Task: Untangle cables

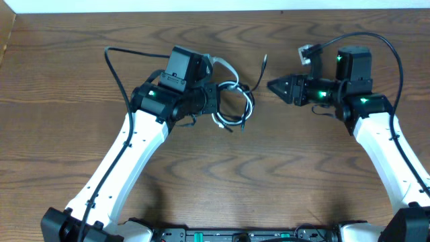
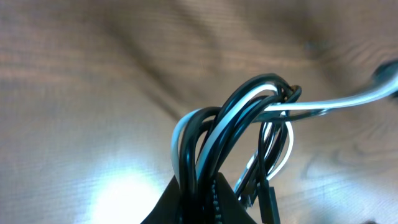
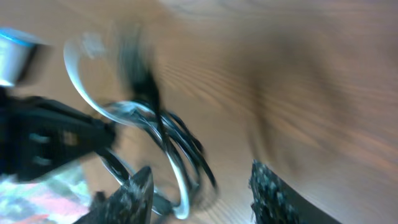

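The black and white cables (image 1: 233, 104) hang coiled together in one loop above the table's middle. A white end (image 1: 222, 65) curls up behind the left wrist, and a black end (image 1: 264, 64) points toward the back. My left gripper (image 1: 213, 101) is shut on the left side of the coil; in the left wrist view the cables (image 2: 230, 124) rise straight out of the closed jaws (image 2: 205, 202). My right gripper (image 1: 275, 86) is open, just right of the coil and apart from it. The blurred right wrist view shows the coil (image 3: 177, 149) ahead of the spread fingers (image 3: 202, 190).
The wooden table (image 1: 222, 181) ends at a pale strip along the back. A thick black robot wire (image 1: 111, 64) arcs behind the left arm. Another robot wire (image 1: 393, 47) loops over the right arm to a small plug (image 1: 308, 54).
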